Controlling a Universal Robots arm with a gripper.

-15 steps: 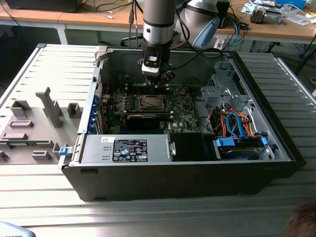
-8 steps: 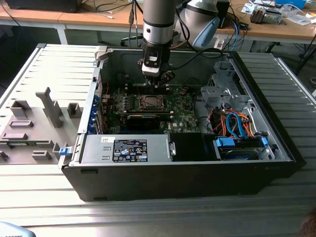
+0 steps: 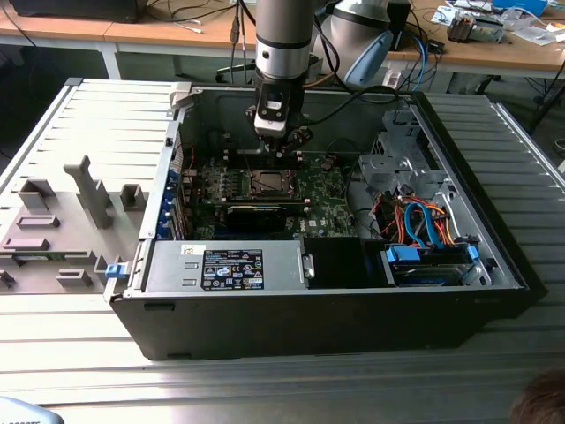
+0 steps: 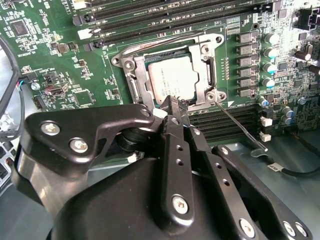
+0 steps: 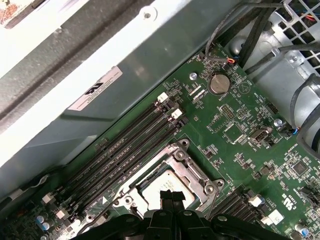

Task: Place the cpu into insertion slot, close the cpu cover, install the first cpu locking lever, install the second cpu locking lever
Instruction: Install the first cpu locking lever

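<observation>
Ribbed grey metal forms the table (image 3: 79,124) on which the open computer case (image 3: 327,305) is laid; pale wooden desks (image 3: 132,31) strewn with cables are seen behind the case, and a grey fixture with upright blocks (image 3: 88,190) rests on the table at the exterior view's left of the case. Inside the case, a green circuit board (image 3: 327,208) is mounted, with a metal drive cage (image 3: 397,155) and orange and blue cables (image 3: 424,221) lying at the exterior view's right of it.

The arm is lowered into the case, and the gripper (image 3: 281,148) is held just above the board, over the insertion slot (image 3: 267,183). In the second wrist view the black fingers are seen pressed together, nothing being pinched, and their tip (image 4: 172,105) is set at the edge of the insertion slot (image 4: 131,75). The cpu (image 4: 171,80) is seated flat in the slot, its silver face exposed, and the cpu cover (image 4: 209,70) is laid down around it as a metal frame. A thin locking lever (image 4: 240,127) is seen sticking out from the slot's corner, across the board beside the memory slots (image 4: 165,22). In the first wrist view the cpu (image 5: 162,182) is seen just beyond the closed fingertips (image 5: 172,197), with long black memory slots (image 5: 125,145) running alongside the socket.
</observation>
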